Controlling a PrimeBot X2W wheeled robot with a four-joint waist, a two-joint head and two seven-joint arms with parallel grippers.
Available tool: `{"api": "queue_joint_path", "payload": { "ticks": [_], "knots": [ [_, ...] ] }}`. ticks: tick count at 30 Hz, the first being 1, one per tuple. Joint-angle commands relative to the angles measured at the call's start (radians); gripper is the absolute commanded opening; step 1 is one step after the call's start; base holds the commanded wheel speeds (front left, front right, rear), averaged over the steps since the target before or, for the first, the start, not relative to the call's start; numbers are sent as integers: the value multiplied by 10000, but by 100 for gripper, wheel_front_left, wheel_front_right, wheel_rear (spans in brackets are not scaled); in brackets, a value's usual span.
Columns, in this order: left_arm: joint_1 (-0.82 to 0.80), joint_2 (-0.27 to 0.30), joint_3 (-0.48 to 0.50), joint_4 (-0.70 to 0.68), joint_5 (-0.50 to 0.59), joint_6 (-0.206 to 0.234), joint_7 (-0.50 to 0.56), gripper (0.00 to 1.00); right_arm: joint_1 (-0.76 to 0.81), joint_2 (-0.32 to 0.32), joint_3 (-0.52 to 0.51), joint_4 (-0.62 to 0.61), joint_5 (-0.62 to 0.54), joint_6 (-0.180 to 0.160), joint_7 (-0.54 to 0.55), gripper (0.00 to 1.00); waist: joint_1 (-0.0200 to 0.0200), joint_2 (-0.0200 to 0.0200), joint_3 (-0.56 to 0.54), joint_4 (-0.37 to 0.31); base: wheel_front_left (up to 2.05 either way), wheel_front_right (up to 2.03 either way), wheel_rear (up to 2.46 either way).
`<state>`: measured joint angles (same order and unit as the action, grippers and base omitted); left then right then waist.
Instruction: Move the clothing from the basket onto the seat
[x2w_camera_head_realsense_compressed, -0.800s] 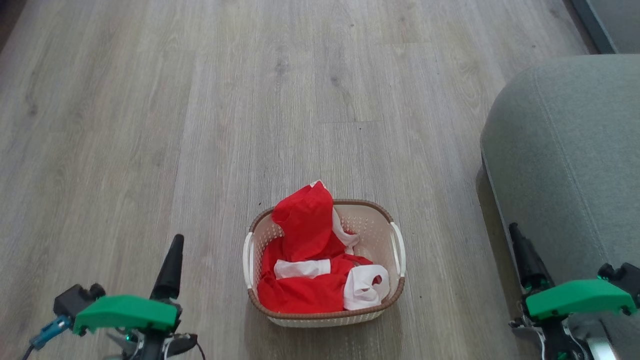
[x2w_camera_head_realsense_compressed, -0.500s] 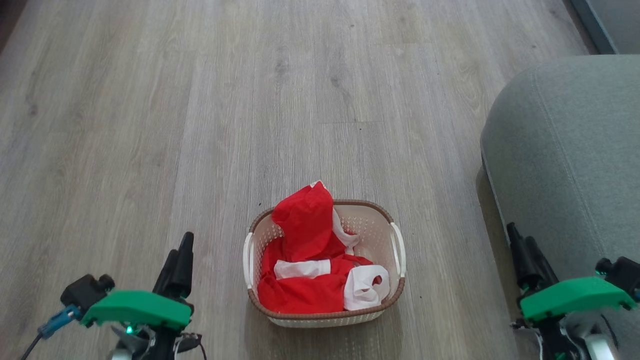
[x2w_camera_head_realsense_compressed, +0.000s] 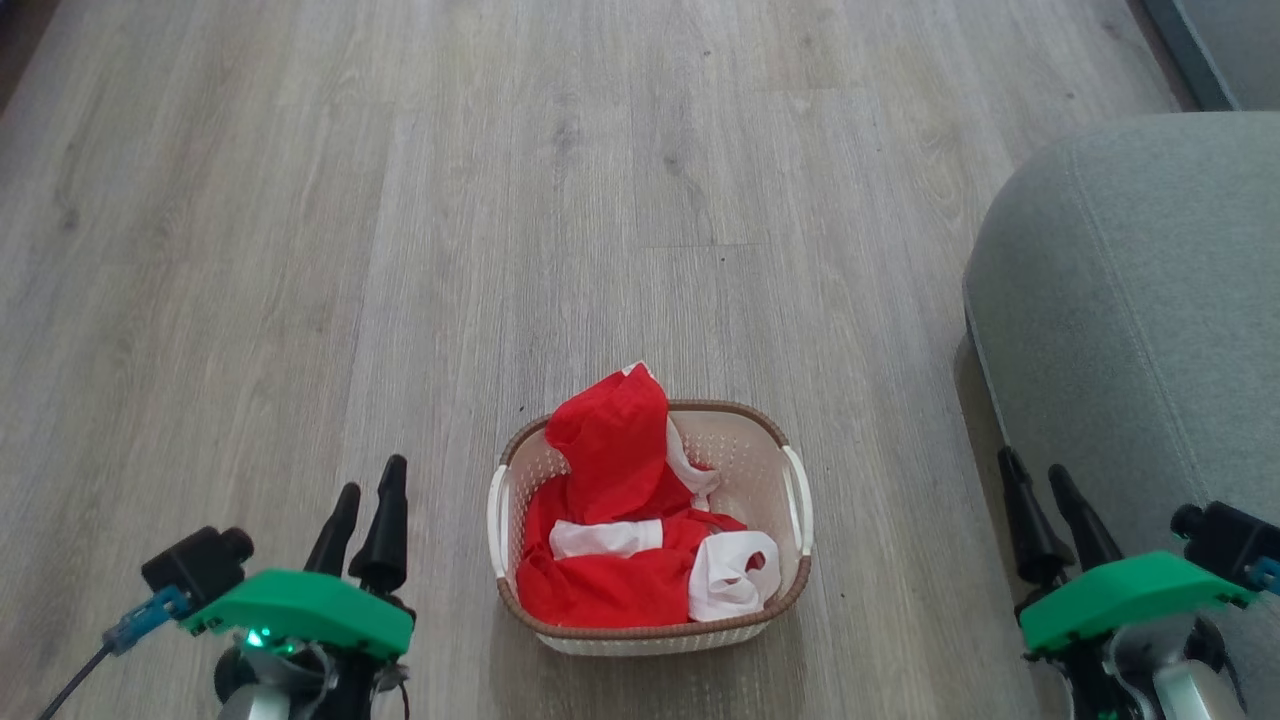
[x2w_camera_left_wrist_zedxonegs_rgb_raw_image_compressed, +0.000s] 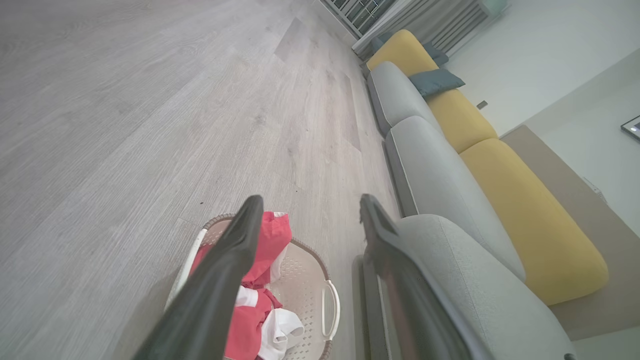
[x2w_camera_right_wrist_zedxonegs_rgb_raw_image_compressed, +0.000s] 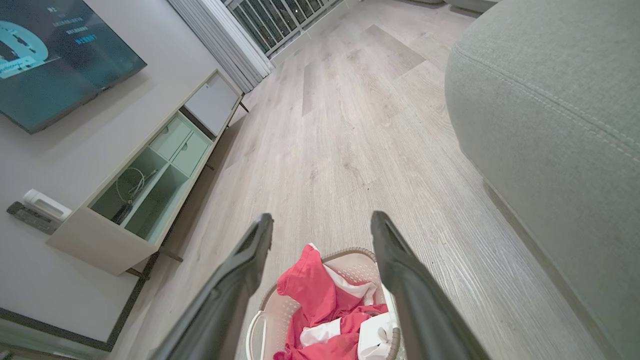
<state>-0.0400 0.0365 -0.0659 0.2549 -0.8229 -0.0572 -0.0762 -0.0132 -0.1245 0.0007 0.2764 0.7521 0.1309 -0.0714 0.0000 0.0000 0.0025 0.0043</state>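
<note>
The left claw (x2w_camera_head_realsense_compressed: 368, 478) and the right claw (x2w_camera_head_realsense_compressed: 1030, 465) each had its two dark fingers spread apart, gripping nothing. They hung low on either side of the basket (x2w_camera_head_realsense_compressed: 745, 455), apart from it. There were two claws, one basket and one heap of clothing (x2w_camera_head_realsense_compressed: 610, 450); how many garments made up the heap could not be told. The clothing lay inside the basket, with one red fold rising above the far rim. It was bright red, soft and crumpled, with a white band across the middle and a bunched white piece at the near right. The basket was cream, perforated and brown-rimmed, with a white handle at each side. It sat on the floor (x2w_camera_head_realsense_compressed: 400, 200), which was pale grey wood-look planks, with the grey-green seat (x2w_camera_head_realsense_compressed: 1130, 330) to its right. The left wrist view showed a sofa (x2w_camera_left_wrist_zedxonegs_rgb_raw_image_compressed: 430, 170) of grey cushions with yellow backs (x2w_camera_left_wrist_zedxonegs_rgb_raw_image_compressed: 530, 215) and a dark pillow (x2w_camera_left_wrist_zedxonegs_rgb_raw_image_compressed: 435, 82). The right wrist view showed a wall screen (x2w_camera_right_wrist_zedxonegs_rgb_raw_image_compressed: 55, 45), a low cabinet (x2w_camera_right_wrist_zedxonegs_rgb_raw_image_compressed: 150, 185) and curtains (x2w_camera_right_wrist_zedxonegs_rgb_raw_image_compressed: 220, 35).
</note>
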Motion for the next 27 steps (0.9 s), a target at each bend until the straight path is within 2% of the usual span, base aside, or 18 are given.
{"api": "queue_joint_path", "payload": {
  "ticks": [1, 27],
  "knots": [
    [-586, 91, 97, -398, 254, 58, -111, 100, -568, -226, 118, -342, -258, -1, -137, 100, 0, 0, 2, 2, 0, 0, 0],
    [-753, 164, -378, -806, 3857, 531, -872, 100, -610, -505, 432, -393, -3412, -1, -907, 100, 0, 0, 27, 43, 0, 0, 0]
  ]
}}
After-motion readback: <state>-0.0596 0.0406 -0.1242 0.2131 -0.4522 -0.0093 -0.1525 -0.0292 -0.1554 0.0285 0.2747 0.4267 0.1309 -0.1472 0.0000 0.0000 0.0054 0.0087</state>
